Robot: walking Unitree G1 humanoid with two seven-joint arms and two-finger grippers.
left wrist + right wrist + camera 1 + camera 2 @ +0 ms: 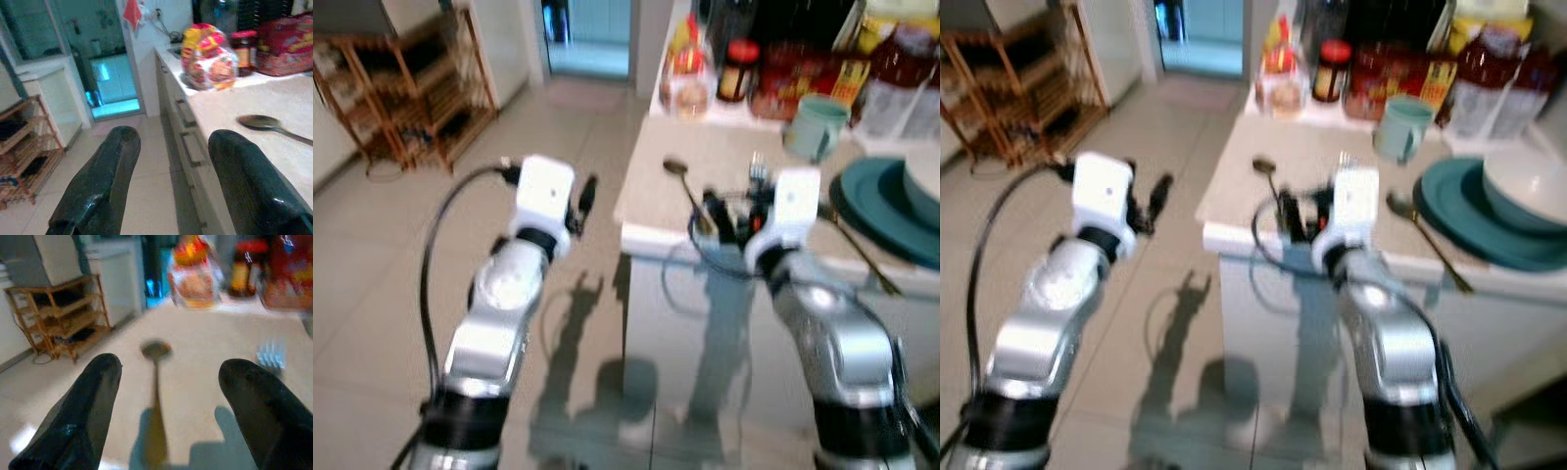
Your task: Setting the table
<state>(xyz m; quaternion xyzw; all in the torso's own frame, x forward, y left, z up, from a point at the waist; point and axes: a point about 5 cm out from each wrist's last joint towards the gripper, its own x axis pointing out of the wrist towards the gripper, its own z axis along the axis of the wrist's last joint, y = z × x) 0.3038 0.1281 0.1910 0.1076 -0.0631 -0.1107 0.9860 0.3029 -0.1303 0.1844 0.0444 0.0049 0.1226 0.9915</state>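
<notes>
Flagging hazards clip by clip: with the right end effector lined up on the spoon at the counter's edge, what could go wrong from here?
1. The spoon lies near the counter edge; a clumsy closing of the open right end effector could knock it to the floor.
2. A fork lies close by and might be nudged.
3. The views are blurred, suggesting motion; the arm may bump the counter.

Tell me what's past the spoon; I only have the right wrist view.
Observer: To the robot's right of the spoon sits a teal plate with a white bowl on it.
Operator: Any other cutlery?
Observer: A second spoon lies beside the plate's left edge.
Operator: Where's the other arm?
Observer: The left gripper hangs over the floor, left of the counter, fingers open.
</notes>
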